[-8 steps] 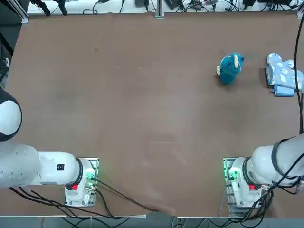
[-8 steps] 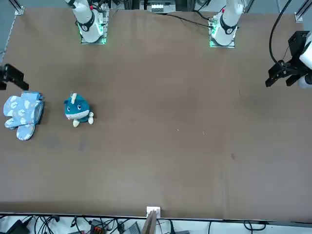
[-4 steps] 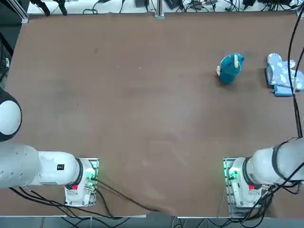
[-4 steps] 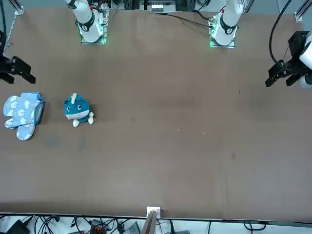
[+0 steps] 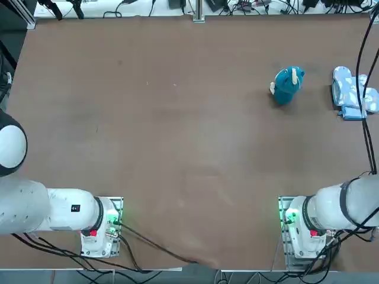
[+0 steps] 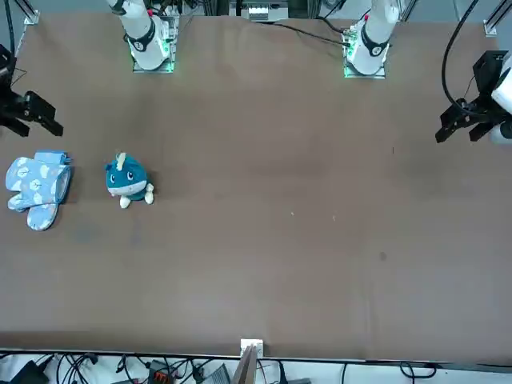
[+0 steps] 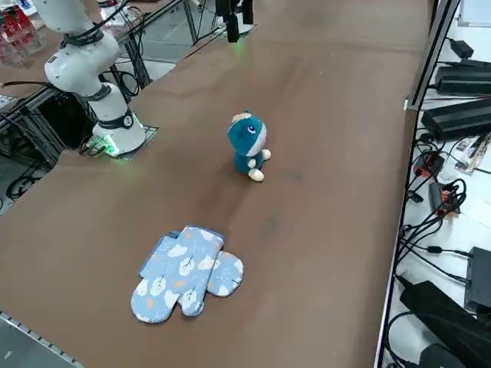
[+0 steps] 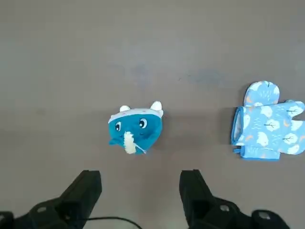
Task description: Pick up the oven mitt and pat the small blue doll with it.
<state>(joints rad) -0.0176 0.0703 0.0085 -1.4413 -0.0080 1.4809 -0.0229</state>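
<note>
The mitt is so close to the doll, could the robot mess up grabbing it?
Maybe. The open right gripper hangs high, lined up nearer the doll than the mitt, so it might come down on the wrong one. The mitt lies flat near the table edge, so the fingers could slide over it or nudge it off.

Brown table, black cables and power bricks along its edge, floor beyond
</note>
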